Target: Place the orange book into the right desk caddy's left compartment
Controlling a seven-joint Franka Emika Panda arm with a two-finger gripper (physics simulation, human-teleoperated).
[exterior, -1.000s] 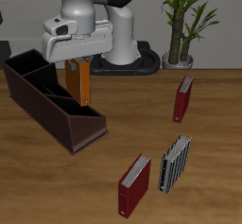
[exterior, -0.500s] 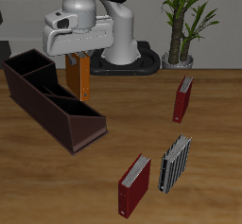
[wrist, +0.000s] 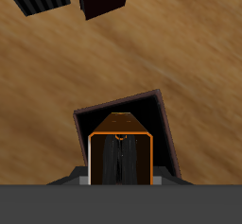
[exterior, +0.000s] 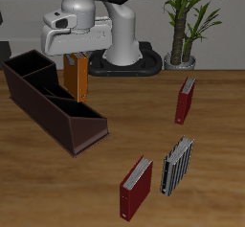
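Orange, thin and hard-covered: orange book (exterior: 77,79) hanging upright from the claw (exterior: 77,60), spine vertical, pale page edges barely showing. Claw closed down to the book's thickness, pinching the top edge across both covers. Poised over the right desk caddy (exterior: 46,104), toward its near end, lower edge close to rim level; cannot tell whether already below the rim.

From the wrist: orange book (wrist: 121,138) seen end-on, with an open dark compartment of the right desk caddy (wrist: 163,124) directly beneath, slightly skewed against the book's line.

Handling, as a judgement: probably light and stiff, no flex expected; smooth boards likely slippery, so liable to pivot or slide if knocked against a wall. Best taken as now, flat on the covers near the top, centred along the length. Slanted walls and thin inner dividers likely to catch a corner; worth squaring up before lowering.

Dark maroon-brown box, long, matte, open-topped. Wood-grain bench (exterior: 218,135). Well apart toward the near edge: dark red book (exterior: 136,188) and grey striped book (exterior: 177,166), both upright; second dark red book (exterior: 186,100) farther back.
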